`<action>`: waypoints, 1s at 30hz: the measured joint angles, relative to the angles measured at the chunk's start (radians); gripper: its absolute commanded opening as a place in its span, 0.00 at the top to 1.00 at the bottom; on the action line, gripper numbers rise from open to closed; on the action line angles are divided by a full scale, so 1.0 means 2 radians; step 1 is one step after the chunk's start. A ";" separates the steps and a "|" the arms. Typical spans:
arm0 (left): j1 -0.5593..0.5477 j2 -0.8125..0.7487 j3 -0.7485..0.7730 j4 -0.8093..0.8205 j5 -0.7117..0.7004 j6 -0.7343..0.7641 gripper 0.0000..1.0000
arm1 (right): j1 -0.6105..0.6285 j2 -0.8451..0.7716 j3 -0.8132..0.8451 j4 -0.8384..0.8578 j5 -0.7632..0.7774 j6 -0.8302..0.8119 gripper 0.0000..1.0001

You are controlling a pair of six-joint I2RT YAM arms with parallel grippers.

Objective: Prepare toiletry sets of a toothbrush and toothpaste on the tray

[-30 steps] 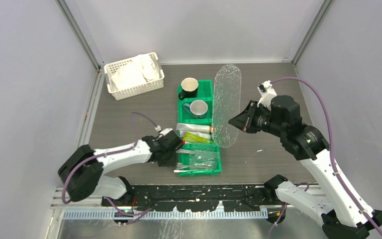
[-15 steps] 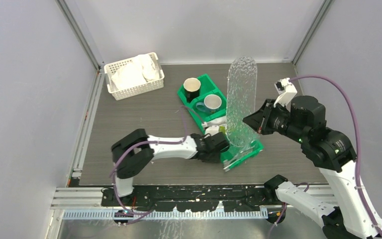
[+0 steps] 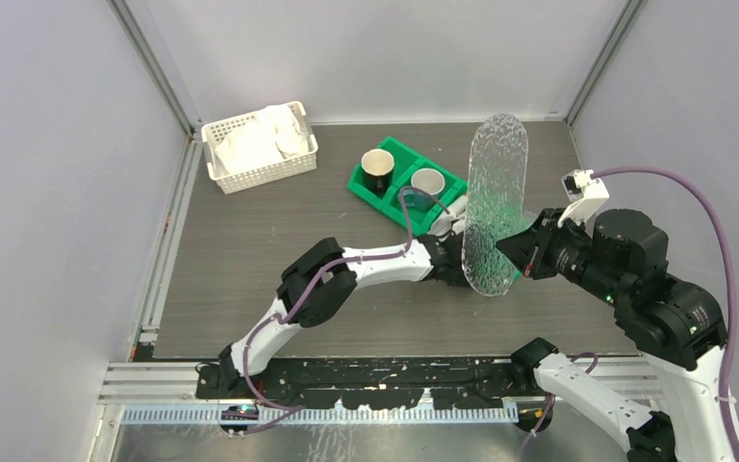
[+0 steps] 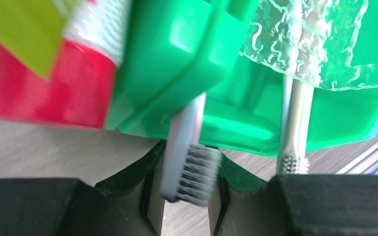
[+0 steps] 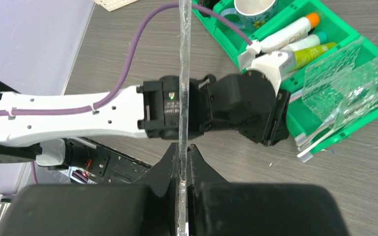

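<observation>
My right gripper (image 3: 522, 252) (image 5: 183, 162) is shut on the long side edge of the clear tray (image 3: 496, 197) (image 5: 182, 73), holding it upright on edge above the table. A green bin (image 3: 400, 154) (image 5: 369, 49) holds toothpaste tubes: a white one with an orange cap (image 5: 288, 34) and a yellow-green one (image 5: 311, 54) (image 4: 24, 29). My left gripper (image 3: 450, 266) (image 4: 191, 158) reaches to the bin's near end, half hidden behind the tray. Its jaws are part open around the head of a pinkish-handled toothbrush (image 4: 186, 128) that sticks out of the bin. A white toothbrush (image 4: 293, 123) lies beside it.
A dark mug (image 3: 378, 166) and a pale blue mug (image 3: 427, 183) stand in the bin's far compartments. Clear plastic holders (image 5: 344, 88) sit in its near compartment. A white lattice basket (image 3: 258, 144) with white cloths stands at the back left. The enclosure's walls rise on three sides.
My left arm has swept right across the table, and the green bin has slid and turned with it. My right arm has carried the upright tray to the right.
</observation>
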 measured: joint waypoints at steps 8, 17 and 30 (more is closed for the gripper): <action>0.043 0.042 0.059 0.015 0.050 0.029 0.66 | 0.000 -0.005 -0.011 -0.008 0.003 -0.003 0.99; 0.083 0.080 0.098 0.066 0.095 0.047 0.66 | 0.000 -0.007 -0.028 -0.009 0.003 -0.009 0.99; 0.079 -0.057 -0.084 0.077 0.133 0.041 0.64 | 0.000 -0.022 -0.014 -0.048 0.001 -0.031 0.99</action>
